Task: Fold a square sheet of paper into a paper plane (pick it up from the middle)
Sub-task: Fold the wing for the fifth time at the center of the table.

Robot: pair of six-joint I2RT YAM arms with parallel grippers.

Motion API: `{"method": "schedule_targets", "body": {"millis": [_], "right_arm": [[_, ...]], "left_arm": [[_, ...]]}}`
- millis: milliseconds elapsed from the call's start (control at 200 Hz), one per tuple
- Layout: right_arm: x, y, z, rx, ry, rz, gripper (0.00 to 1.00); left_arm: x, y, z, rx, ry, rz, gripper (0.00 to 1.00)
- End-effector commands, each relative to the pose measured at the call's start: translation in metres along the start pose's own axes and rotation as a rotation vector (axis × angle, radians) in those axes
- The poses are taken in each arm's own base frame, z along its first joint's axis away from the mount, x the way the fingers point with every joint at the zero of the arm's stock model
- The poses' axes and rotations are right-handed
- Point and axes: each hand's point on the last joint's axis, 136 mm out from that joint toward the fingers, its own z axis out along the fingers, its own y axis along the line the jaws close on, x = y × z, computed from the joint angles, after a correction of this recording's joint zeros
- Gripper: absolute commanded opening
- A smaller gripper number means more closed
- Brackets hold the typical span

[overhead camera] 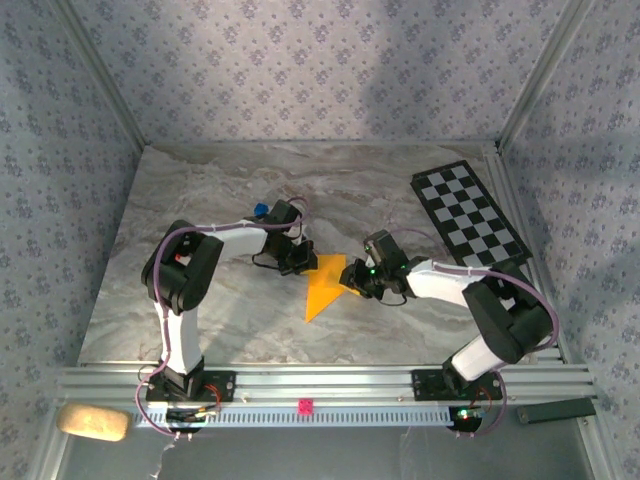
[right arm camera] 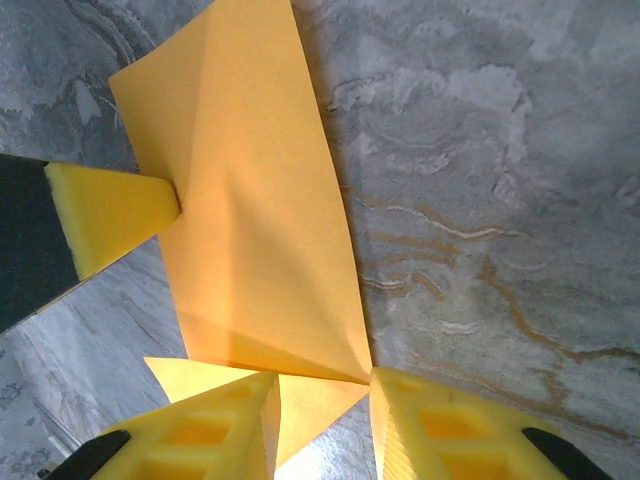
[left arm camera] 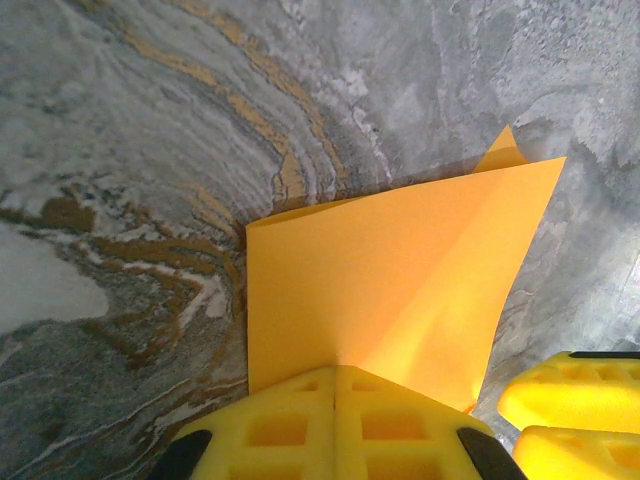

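Left hand (left arm camera: 335,385) clamped on square sheet of paper (overhead camera: 325,285); right hand (right arm camera: 322,385) apart, straddling its corner. Checkered board (overhead camera: 468,215) well right, blue cube (overhead camera: 259,210) behind left arm (overhead camera: 185,270).

Grey marbled desk (overhead camera: 200,190): folded paper (overhead camera: 325,288) between left claw (overhead camera: 299,264) and right claw (overhead camera: 356,284); checkerboard (overhead camera: 468,212) beyond right claw; blue cube (overhead camera: 259,210) beyond left.

sheet of paper (right arm camera: 255,200): orange-yellow, folded and creased, lying on grey marbled table (right arm camera: 500,150) | right gripper (right arm camera: 325,388): yellow fingers apart, sheet's near corner between them | left gripper (right arm camera: 150,205): yellow tip touching sheet's left edge
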Motion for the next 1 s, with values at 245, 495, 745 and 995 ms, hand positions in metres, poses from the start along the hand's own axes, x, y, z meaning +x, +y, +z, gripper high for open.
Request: {"method": "schedule_targets", "body": {"millis": [245,495,745,995], "right_arm": [[0.010,0.002,0.018,-0.019,0.066,0.014,0.30],[0.006,0.001,0.006,0.024,0.016,0.000,0.30],[0.004,-0.008,0.003,0.053,0.007,0.010,0.31],[0.007,0.002,0.017,0.004,0.040,0.011,0.31]], "left_arm": [[0.021,0.039,0.009,-0.145,0.060,-0.063,0.00],[0.022,0.040,0.009,-0.148,0.061,-0.065,0.00],[0.021,0.039,0.009,-0.145,0.059,-0.064,0.00],[0.021,0.039,0.010,-0.144,0.062,-0.065,0.00]]}}
